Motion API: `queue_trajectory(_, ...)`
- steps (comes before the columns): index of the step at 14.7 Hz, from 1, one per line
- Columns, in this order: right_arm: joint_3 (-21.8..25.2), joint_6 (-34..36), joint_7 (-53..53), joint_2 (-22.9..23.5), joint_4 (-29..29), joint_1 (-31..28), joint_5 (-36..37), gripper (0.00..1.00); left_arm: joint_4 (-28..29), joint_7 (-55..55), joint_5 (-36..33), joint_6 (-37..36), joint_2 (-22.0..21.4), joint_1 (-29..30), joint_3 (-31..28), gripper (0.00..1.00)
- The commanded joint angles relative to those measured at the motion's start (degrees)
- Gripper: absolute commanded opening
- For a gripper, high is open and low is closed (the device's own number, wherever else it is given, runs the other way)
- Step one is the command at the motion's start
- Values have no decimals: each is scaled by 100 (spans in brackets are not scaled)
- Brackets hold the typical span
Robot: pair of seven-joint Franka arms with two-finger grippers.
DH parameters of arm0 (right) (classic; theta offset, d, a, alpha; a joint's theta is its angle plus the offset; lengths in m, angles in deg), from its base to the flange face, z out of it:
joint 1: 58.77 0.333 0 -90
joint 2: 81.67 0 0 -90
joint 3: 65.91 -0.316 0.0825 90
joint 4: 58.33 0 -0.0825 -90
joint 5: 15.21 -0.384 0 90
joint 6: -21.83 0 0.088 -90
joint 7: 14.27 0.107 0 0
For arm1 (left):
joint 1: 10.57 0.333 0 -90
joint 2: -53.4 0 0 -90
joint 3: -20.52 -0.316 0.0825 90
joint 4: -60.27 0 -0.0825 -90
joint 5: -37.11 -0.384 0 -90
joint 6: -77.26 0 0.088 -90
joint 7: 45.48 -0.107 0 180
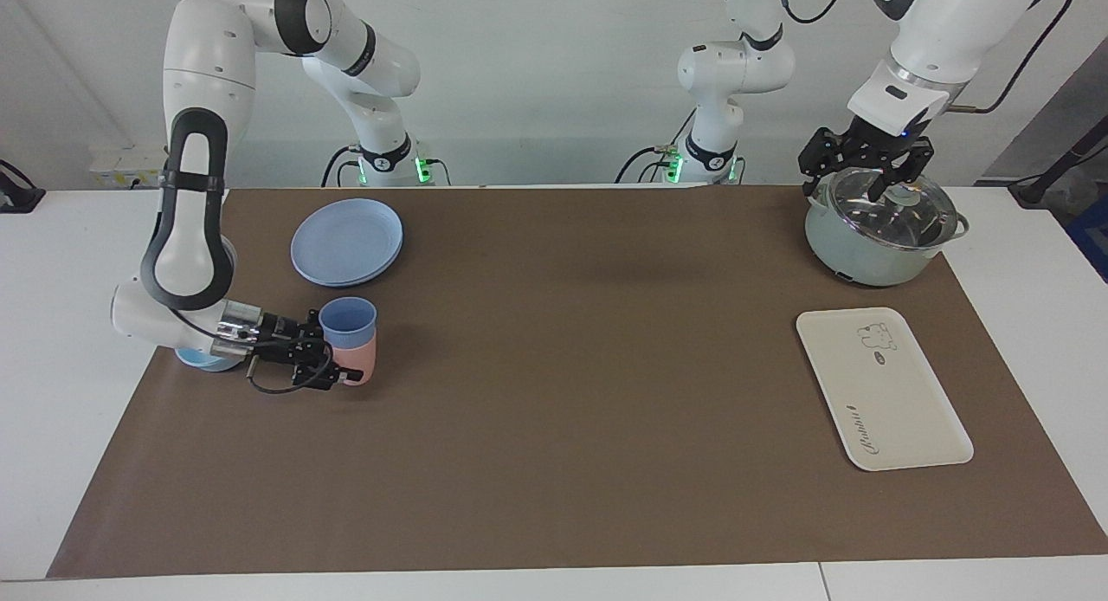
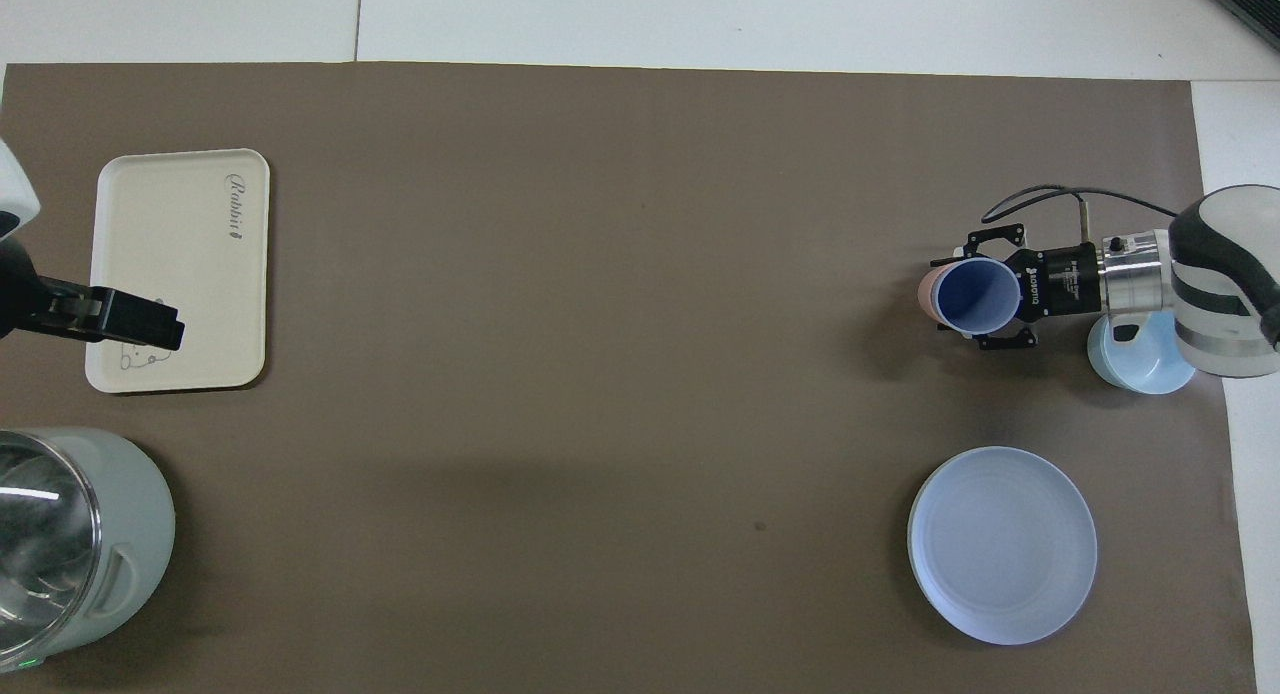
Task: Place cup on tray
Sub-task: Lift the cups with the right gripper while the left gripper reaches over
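Right gripper (image 1: pixel 333 358), at lower left of the facing view, is clamped sideways on the pink cup, carrying it with the blue cup (image 1: pixel 348 321) nested inside, while the left gripper (image 1: pixel 866 164) waits spread beside the pot (image 1: pixel 874 229), the tray (image 1: pixel 883 389) at lower right unfilled.

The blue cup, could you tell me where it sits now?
The cup sits nested in the pink cup at the right arm's end, gripped by the right gripper.

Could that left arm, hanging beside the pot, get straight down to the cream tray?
Probably yes. The left gripper hangs open beside the lidded grey-green pot, and the flat cream-white rectangular tray lies bare beside the pot, farther from the robots, with nothing between.
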Motion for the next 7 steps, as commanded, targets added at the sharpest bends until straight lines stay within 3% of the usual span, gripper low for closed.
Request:
queue_trajectory(1,6,-144,685,-433,274,436,-185,0,122,53,16,114,-80,-70,-49,100)
queue_trajectory(7,-12,-592,1768,-846,239,1403,-203,0,131,131,25,175,-80,-87,-41,100)
